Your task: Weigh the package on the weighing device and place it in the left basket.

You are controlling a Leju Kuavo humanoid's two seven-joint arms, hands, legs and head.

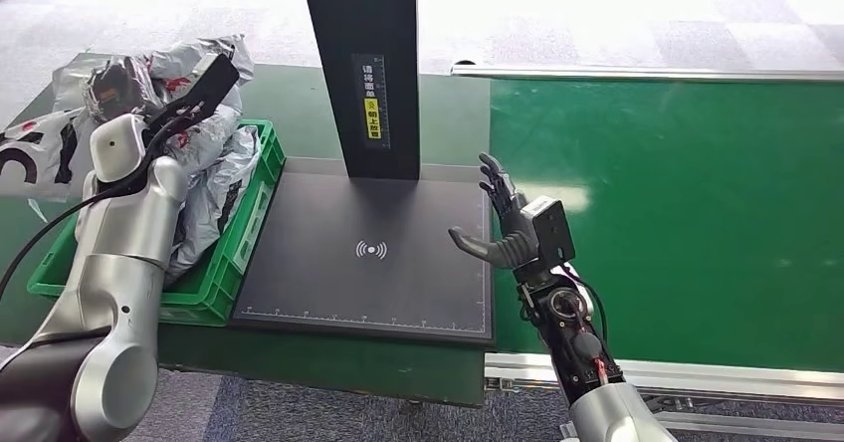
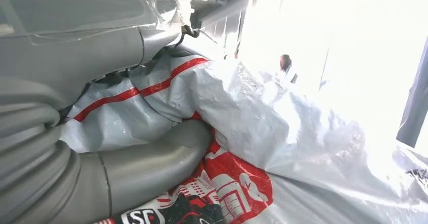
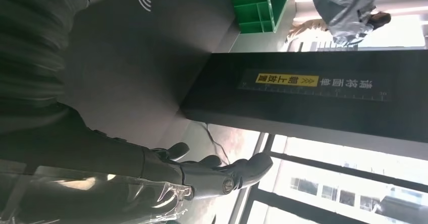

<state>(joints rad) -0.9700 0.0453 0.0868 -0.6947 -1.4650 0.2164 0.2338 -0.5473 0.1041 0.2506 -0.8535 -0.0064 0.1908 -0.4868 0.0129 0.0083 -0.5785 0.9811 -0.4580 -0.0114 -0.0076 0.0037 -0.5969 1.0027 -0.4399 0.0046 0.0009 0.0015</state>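
In left hand (image 2: pixel 101 148): crumpled grey-red package (image 2: pixel 242 123)

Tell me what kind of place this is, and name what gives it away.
Likely a parcel-sorting or logistics station. A flat black weighing platform with a scan symbol and upright post sits beside a green conveyor belt, and a green plastic basket holds grey plastic mailer packages.

One weighing device (image 1: pixel 368 253) stood on the counter (image 1: pixel 677 213), with one black upright column (image 1: pixel 363 64) at its far edge. One green basket (image 1: pixel 254 213) sat touching the device's left side. Several grey packages (image 1: pixel 214 178) were heaped in or held above the basket; their exact number could not be determined.
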